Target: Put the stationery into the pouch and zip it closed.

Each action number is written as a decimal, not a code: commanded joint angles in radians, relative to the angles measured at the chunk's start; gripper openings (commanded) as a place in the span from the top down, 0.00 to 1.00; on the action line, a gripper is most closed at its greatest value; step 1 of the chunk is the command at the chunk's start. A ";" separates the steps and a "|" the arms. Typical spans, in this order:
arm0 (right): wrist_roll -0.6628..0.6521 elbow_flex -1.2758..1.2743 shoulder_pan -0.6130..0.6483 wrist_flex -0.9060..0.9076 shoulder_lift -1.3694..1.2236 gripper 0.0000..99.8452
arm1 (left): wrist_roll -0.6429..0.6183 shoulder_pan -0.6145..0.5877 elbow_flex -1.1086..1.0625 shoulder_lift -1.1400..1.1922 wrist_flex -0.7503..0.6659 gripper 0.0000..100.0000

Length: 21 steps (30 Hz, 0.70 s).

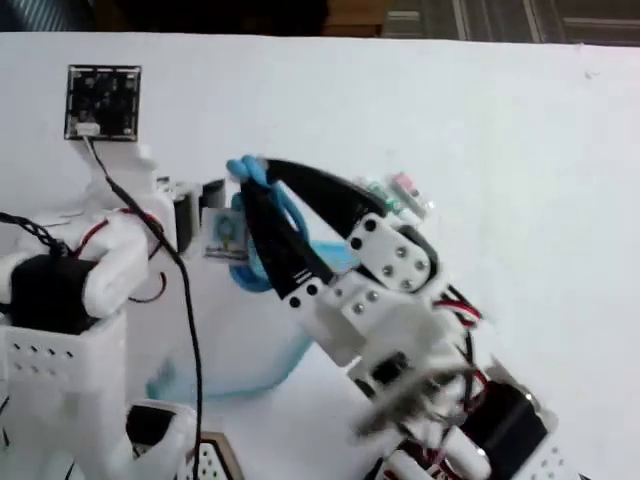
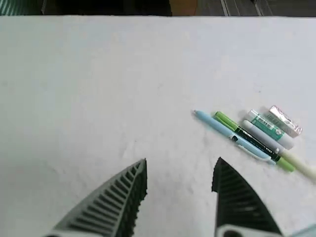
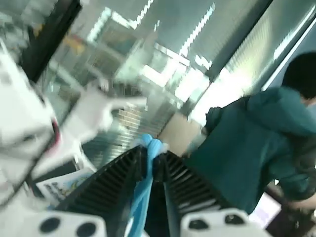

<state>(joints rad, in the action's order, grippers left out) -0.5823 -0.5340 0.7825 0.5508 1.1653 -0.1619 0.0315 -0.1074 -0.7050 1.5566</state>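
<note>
1. Right gripper point(image 1: 252, 176) clamped tight on the blue pouch point(image 1: 245, 340) edge.
2. Left gripper point(image 2: 180, 165) wide apart, holding nothing, above the table point(image 1: 500, 120).
3. Stationery point(image 2: 252, 136) bunched on the table beyond the pouch, partly hidden behind the right arm.
4. Camera board point(image 1: 103, 103) lies well apart.

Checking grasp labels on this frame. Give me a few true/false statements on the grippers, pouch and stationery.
1. The right gripper is shut on part of the pouch. True.
2. The left gripper holds a pen. False: it is open and empty.
3. The stationery lies on the table, outside the pouch. True.
4. The pouch lies flat, untouched. False: the right gripper holds one end raised.
</note>
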 commanded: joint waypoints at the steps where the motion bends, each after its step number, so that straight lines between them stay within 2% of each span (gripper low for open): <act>1: 0.025 -0.060 -0.050 0.033 0.027 0.98 | 0.054 -0.012 0.124 0.001 0.110 0.77; 4: 0.081 -0.143 -0.068 0.033 0.079 0.98 | 0.071 -0.101 0.226 0.001 0.221 0.77; 7: 0.095 -0.213 -0.067 0.033 0.133 0.98 | 0.074 -0.249 0.261 -0.025 0.230 0.77; 9: 0.095 -0.242 -0.067 0.035 0.174 0.98 | 0.110 -0.288 0.256 -0.065 0.229 0.77; 14: 0.091 -0.272 -0.071 0.091 0.275 0.98 | 0.117 -0.283 0.258 -0.150 0.229 0.77; 21: 0.094 -0.324 -0.070 0.182 0.386 0.98 | -0.071 -0.148 0.255 -0.154 0.198 0.77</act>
<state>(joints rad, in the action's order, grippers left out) -0.4994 -0.8577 0.7150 0.7043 1.5106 -0.1803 -0.1695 0.1258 -0.8554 1.7822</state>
